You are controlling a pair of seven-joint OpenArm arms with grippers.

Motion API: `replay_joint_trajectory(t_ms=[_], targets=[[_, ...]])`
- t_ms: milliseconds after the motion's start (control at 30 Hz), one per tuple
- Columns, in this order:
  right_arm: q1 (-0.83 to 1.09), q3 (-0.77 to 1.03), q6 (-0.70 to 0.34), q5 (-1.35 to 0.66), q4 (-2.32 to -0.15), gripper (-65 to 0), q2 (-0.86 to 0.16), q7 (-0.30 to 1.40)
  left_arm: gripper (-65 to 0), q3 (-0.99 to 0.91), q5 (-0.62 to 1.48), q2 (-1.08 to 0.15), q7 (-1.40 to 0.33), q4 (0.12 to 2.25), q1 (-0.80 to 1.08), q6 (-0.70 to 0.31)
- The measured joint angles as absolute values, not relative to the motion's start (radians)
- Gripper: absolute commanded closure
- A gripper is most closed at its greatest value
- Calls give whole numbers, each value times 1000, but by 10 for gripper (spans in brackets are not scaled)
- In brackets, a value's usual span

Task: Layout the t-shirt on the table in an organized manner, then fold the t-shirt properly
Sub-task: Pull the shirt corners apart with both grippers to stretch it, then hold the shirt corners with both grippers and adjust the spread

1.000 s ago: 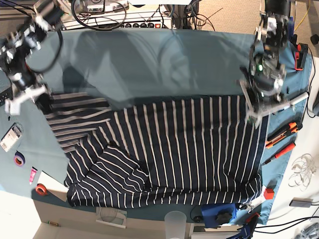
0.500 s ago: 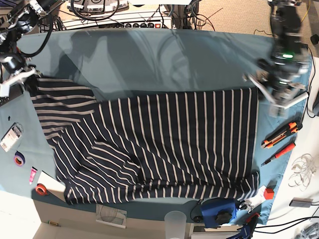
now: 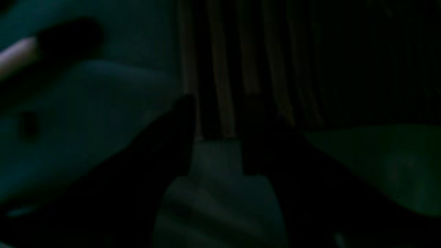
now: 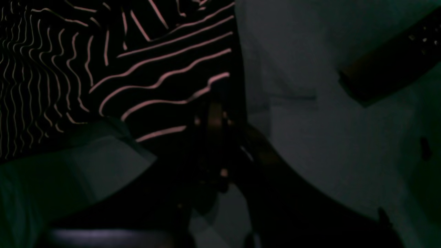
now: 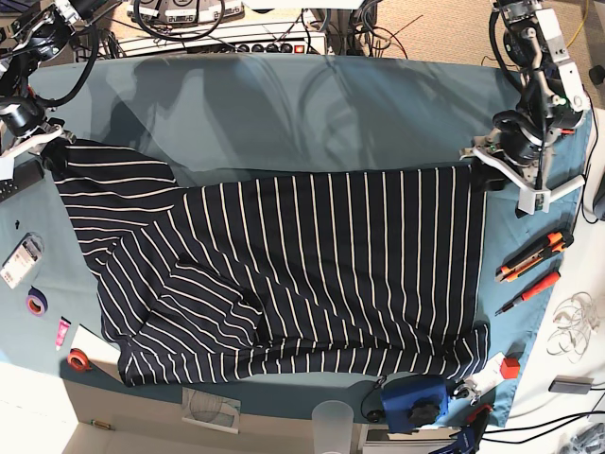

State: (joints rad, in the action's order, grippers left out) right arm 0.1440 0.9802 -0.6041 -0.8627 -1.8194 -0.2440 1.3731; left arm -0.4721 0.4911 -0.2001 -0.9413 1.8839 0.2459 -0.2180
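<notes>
- Striped t-shirt lies spread across the middle of the table, its long axis running left to right in the base view, with a rumpled, doubled-over patch at its near-left corner.
- Right gripper, at the far left of the scene, is pinched shut on the t-shirt's far-left corner; the right wrist view shows striped cloth drawn up to its tips.
- Left gripper sits at the t-shirt's far-right corner, well above the hem. Its wrist view is too dark to say how wide the jaws stand.
- Garment stretches between the two grippers along its far edge; the near-left bunching looks closer to the right arm.
- Containers: a clear cup stands at the near table edge, contents not discernible.
</notes>
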Motion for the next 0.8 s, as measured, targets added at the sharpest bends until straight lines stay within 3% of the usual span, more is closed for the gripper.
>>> replay_joint_trajectory(t_ms=[100, 267, 400, 800], targets=[[144, 980, -604, -863, -1819, 0, -244, 1373, -235, -472, 475, -200, -941, 1887, 245, -230], [144, 980, -604, -863, -1819, 0, -244, 1373, -425, -472, 460, -200, -940, 1888, 243, -231], [144, 980, -604, -863, -1819, 0, -244, 1373, -432, -472, 466, -199, -941, 1888, 241, -179], [144, 980, -604, -863, -1819, 0, -244, 1380, -429, -475, 547, -181, -965, 1713, 146, -165]])
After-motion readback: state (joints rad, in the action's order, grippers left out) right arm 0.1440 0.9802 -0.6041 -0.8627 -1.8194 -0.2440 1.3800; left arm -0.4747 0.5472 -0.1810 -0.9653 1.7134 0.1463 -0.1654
